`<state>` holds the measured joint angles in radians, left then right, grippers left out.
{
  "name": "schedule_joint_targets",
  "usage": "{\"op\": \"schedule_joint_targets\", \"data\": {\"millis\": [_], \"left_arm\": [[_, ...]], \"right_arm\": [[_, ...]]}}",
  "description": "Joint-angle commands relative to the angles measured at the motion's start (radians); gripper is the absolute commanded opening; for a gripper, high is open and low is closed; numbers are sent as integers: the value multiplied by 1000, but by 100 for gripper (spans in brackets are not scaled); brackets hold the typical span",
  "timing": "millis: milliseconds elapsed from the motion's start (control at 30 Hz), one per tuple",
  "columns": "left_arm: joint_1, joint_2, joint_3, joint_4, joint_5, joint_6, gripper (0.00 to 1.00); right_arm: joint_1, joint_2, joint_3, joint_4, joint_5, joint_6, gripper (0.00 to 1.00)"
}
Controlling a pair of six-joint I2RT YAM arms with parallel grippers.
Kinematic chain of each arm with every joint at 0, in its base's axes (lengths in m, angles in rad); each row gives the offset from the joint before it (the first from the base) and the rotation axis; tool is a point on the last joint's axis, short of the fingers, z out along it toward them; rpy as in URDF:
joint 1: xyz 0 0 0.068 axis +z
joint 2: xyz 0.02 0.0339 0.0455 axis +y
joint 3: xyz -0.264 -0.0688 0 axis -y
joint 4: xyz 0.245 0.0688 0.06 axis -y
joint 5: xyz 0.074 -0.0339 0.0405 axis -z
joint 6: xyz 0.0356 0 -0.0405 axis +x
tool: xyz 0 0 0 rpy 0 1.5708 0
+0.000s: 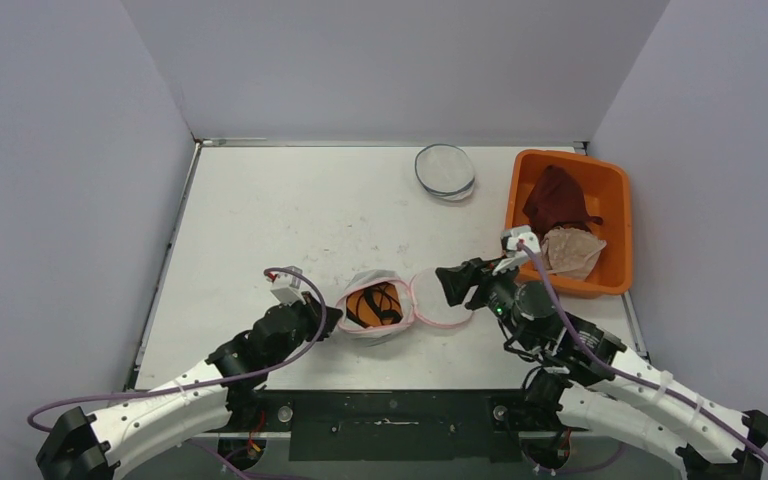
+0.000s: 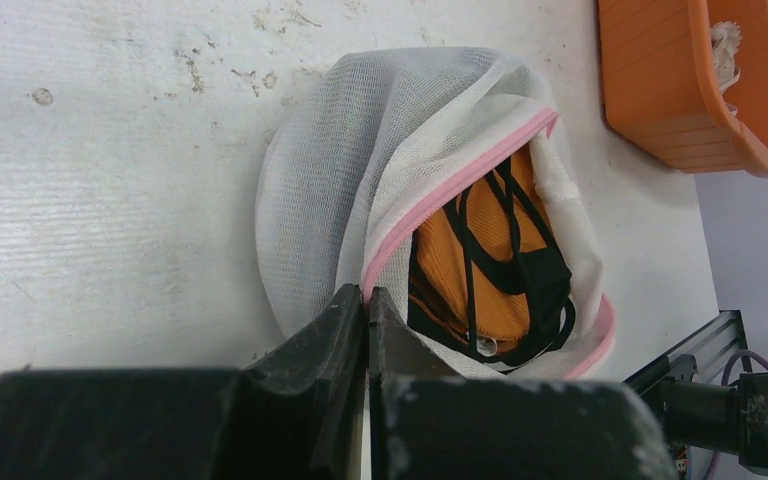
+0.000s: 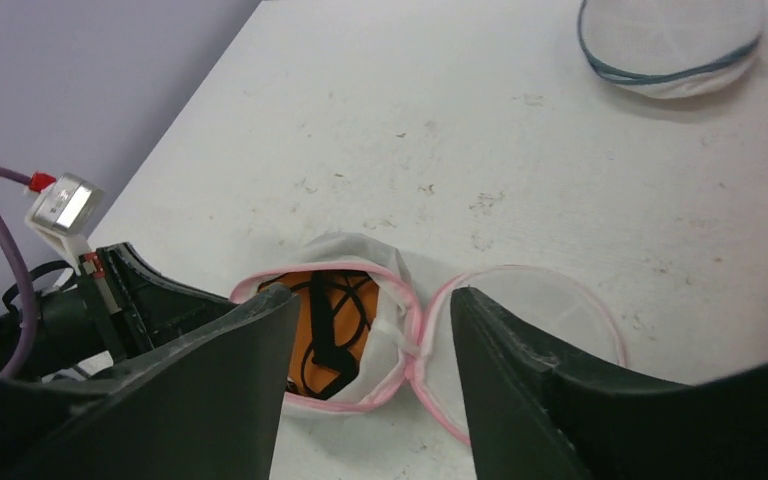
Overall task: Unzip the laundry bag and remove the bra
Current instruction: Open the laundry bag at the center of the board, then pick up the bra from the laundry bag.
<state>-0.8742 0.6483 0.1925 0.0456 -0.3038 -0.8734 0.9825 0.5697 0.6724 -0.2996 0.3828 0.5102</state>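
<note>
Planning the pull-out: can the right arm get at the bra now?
Probably yes. The laundry bag is unzipped, its flap folded aside, the bra lies exposed, and the open right fingers hover beside it. The left fingers only pinch the rim.

From high up and behind the arms (image 1: 190,385), we look down on the whole table (image 1: 260,200). On the left wrist we sit very close, looking past the left gripper (image 2: 365,298) at the laundry bag (image 2: 310,180). On the right wrist we sit higher and farther back, looking through the right gripper (image 3: 370,300) toward the left gripper. We see the bag in all three views.
</note>
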Motion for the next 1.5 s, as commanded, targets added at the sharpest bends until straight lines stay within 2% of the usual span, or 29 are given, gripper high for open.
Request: {"op": "schedule_joint_targets", "data": {"millis": [0, 67, 133, 300, 433, 733, 900, 1100, 1233, 1467], "left_arm": [[7, -34, 62, -43, 10, -25, 0], [6, -57, 68, -88, 9, -28, 0], [7, -76, 67, -101, 8, -29, 0], [7, -83, 54, -111, 18, -35, 0], [7, -67, 25, -88, 43, -45, 0], [7, -80, -34, -59, 63, -67, 0], [6, -75, -57, -25, 55, -68, 0], [7, -61, -66, -18, 55, -49, 0], [6, -78, -71, -12, 57, -49, 0], [7, -79, -64, -12, 56, -49, 0]], "right_arm": [[30, 169, 29, 128, -159, -26, 54], [94, 265, 7, 201, -123, -27, 46], [185, 365, 6, 272, -51, -52, 44], [303, 629, 79, 352, 40, -126, 44], [334, 745, 83, 373, 72, -151, 44], [458, 783, -50, 378, 176, -122, 42], [472, 797, -84, 354, 202, -81, 44], [481, 692, -42, 335, 243, -157, 60], [481, 652, 29, 340, 223, -239, 64], [458, 865, 257, 211, 188, -352, 64]]}}
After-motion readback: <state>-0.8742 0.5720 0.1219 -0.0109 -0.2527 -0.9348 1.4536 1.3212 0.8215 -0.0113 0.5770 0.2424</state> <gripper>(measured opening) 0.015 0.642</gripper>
